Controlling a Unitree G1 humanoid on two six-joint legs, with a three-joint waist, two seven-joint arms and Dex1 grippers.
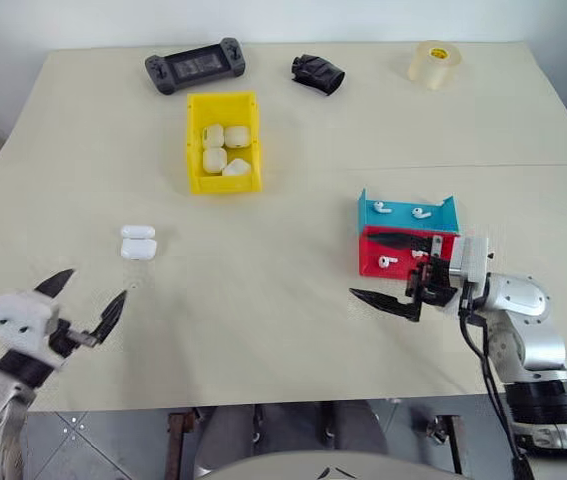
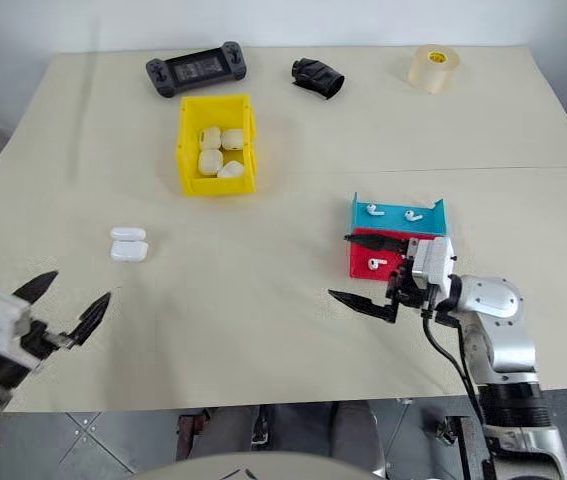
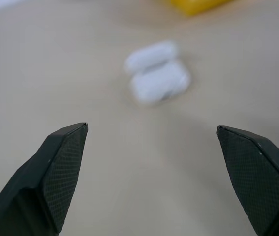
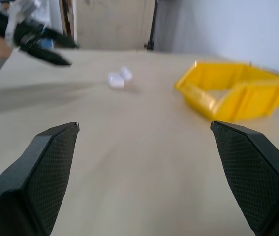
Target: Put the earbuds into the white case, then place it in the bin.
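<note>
Our left gripper [image 1: 91, 303], fingers wide apart and empty at the table's [image 1: 293, 150] near left edge, is the arm nearer the white case [image 1: 138, 243], lying ahead, lid open.

You have no readable text, label, brand, number or sign anywhere in these views. The roll of tape [image 1: 434, 64] at about one o'clock on the table [image 1: 283, 340] carries a small dark patch on its top rim, but you cannot make out any lettering there. The screen of the handheld game console [image 1: 195, 66] at about eleven o'clock shows only grey, with nothing you can read.
</note>
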